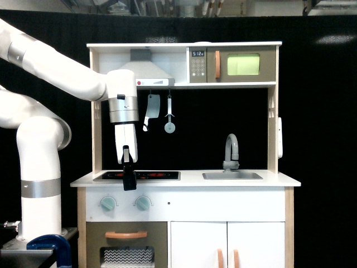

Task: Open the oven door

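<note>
**Gripper over stovetop, oven door shut at top right**

- Far left: white arm (39,145) rises from its base, elbows over and reaches right toward the toy kitchen (187,167). Blue clamp (47,248) sits at the bottom left by the base.
- Gripper (129,181) points down in front of the left part of the counter (279,180), its dark tip overlapping the front edge of the black stovetop (150,175). Seen edge-on, so I can't tell whether the claw is open or closed. Nothing visibly in it.
- Below it: two pale green knobs (107,203), then the big taupe door with a horizontal orange handle (126,235) and zigzag window.
- Above the stovetop: grey range hood (150,70). A toy cleaver (152,109) and a round utensil (169,124) hang on the back wall just right of the wrist.
- Centre right: grey faucet (231,151) over the sink (232,175). White cabinet doors (227,245) below, orange handles side by side.
- Top right shelf: keypad panel (198,65), then the oven door (241,65), taupe with a yellow-green window and a vertical orange handle (217,65) on its left edge. Door sits flush, closed. It is well apart from the gripper, up and to the right.
</note>
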Tool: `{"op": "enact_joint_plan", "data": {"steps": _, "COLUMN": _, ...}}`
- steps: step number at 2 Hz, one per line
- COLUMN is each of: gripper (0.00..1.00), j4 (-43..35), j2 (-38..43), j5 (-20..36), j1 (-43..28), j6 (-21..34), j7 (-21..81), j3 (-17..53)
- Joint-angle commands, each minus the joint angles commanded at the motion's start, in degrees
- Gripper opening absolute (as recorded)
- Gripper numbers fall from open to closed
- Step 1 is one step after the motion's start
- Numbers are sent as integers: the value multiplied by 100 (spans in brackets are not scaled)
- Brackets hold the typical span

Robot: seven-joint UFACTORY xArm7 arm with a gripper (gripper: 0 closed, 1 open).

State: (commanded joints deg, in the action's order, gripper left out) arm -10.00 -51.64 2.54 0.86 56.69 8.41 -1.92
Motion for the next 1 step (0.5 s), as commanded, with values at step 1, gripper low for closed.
{"op": "enact_joint_plan", "data": {"steps": 1, "gripper": 100, "j4": -675, "j2": 951, "j5": -259, "j1": -339, "j6": -672, "j7": 1911, "j3": 951}}
